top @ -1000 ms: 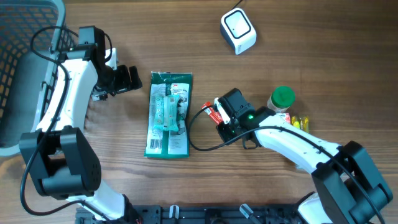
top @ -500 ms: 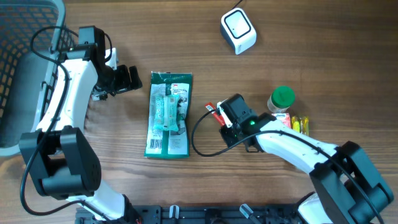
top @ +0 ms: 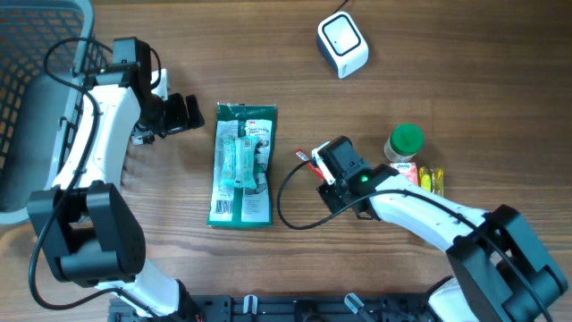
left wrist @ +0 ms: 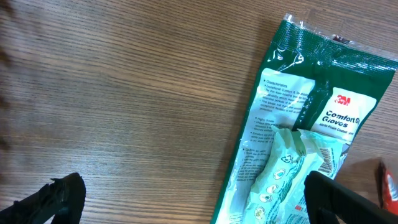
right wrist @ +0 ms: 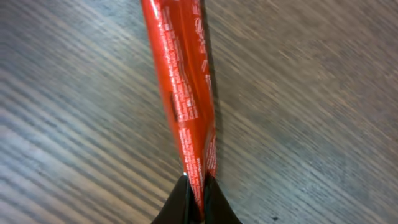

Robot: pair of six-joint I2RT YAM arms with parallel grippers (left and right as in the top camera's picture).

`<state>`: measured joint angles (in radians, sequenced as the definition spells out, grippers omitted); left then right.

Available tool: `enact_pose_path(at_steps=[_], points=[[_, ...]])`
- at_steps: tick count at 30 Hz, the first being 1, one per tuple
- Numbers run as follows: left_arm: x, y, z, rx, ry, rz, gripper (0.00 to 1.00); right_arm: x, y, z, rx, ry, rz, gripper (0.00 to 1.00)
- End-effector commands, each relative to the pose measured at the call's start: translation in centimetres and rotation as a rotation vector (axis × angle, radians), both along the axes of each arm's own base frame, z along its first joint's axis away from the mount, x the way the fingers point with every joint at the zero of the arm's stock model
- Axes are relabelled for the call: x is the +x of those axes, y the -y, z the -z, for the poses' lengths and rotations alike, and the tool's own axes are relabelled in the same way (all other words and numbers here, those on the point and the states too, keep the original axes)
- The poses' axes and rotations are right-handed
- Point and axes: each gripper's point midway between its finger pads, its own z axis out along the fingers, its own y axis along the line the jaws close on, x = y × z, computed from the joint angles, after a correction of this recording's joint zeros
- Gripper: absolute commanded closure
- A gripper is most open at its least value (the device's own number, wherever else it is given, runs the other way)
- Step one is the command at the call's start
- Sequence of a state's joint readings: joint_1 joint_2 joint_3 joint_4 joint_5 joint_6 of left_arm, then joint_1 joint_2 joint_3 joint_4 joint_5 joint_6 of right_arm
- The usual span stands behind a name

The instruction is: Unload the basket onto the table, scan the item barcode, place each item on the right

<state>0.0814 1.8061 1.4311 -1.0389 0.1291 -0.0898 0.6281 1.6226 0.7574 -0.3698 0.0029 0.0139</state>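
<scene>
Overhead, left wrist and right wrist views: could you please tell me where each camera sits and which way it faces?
Overhead: above the table, facing straight down; left arm, right arm, glove packet, scanner show.
Left wrist: on the left arm, facing down at the packet; open left pincer at bottom.
Right wrist: on the right arm, facing down; right pincer shut on a red sachet.
Shared: overhead and left wrist both show the glove packet.
</scene>
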Motion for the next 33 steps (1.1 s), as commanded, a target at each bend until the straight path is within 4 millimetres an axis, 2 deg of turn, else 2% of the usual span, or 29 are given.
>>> enact_pose_path(at_steps=[1, 4, 8, 12, 17, 21, 25, 30, 33], points=[[0.0, 0.1, -0.3, -0.007, 0.012, 0.003, 0.00, 0.0, -2.0, -3.0, 0.109, -0.005, -0.017, 0.96], [0.0, 0.1, -0.3, -0.007, 0.011, 0.003, 0.00, 0.5, -2.3, -6.3, 0.165, 0.058, -0.002, 0.96], [0.0, 0.1, -0.3, -0.007, 0.012, 0.003, 0.00, -0.5, -2.1, -9.8, 0.225, 0.102, -0.017, 0.96], [0.0, 0.1, -0.3, -0.007, 0.012, 0.003, 0.00, -0.8, -1.8, -10.8, 0.201, 0.148, -0.096, 0.96], [0.0, 0.1, -0.3, -0.007, 0.011, 0.003, 0.00, -0.9, -2.3, -11.7, 0.193, 0.189, -0.172, 0.96], [0.0, 0.1, -0.3, -0.007, 0.012, 0.003, 0.00, 0.1, -2.3, -16.0, 0.085, 0.419, -0.279, 0.96], [0.0, 0.1, -0.3, -0.007, 0.012, 0.003, 0.00, 0.7, -0.8, -21.0, -0.116, 0.701, -0.362, 0.96], [0.0, 0.1, -0.3, -0.007, 0.012, 0.003, 0.00, 0.8, 1.2, -26.4, -0.283, 0.940, -0.274, 0.96], [0.0, 0.1, -0.3, -0.007, 0.011, 0.003, 0.00, 0.7, 1.5, -28.2, -0.382, 1.020, -0.256, 0.96]])
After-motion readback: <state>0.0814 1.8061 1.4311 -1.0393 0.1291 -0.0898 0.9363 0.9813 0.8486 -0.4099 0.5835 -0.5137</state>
